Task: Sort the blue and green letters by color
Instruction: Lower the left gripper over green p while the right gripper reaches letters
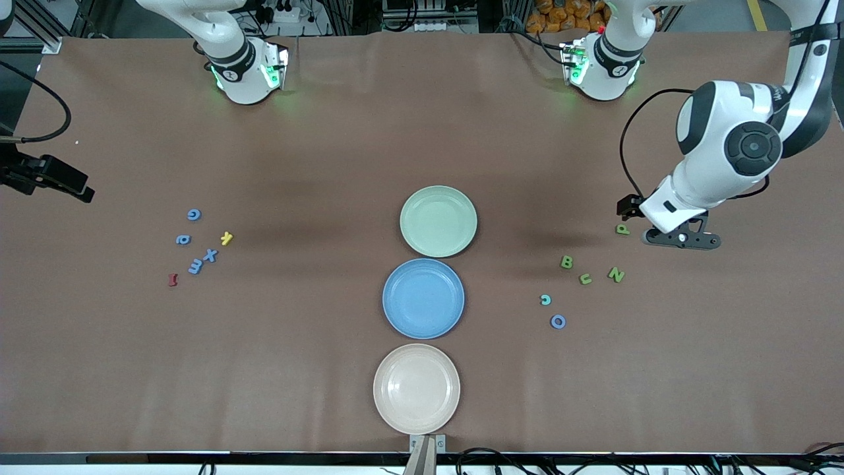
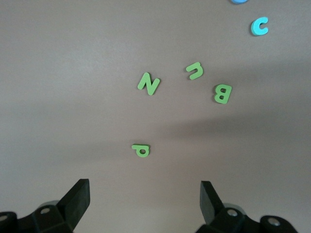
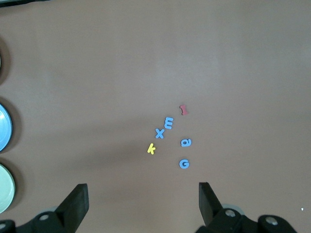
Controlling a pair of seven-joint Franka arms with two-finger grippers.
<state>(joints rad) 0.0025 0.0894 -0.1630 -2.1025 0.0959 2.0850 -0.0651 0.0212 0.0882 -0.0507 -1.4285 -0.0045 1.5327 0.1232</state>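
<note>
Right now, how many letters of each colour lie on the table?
Blue: 5: G, a, X, E, O
Green: 4: P, B, U, N
Cyan: 1: C
Yellow: 1: K
Red: 1: I
Total: 12

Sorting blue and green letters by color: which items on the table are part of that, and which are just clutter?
Part of the job:
blue letters G, a, X, E
green letters P, B, U, N
green plate
blue plate

Clutter:
yellow K
red I
beige plate

Unclear: turquoise C, blue O.
</note>
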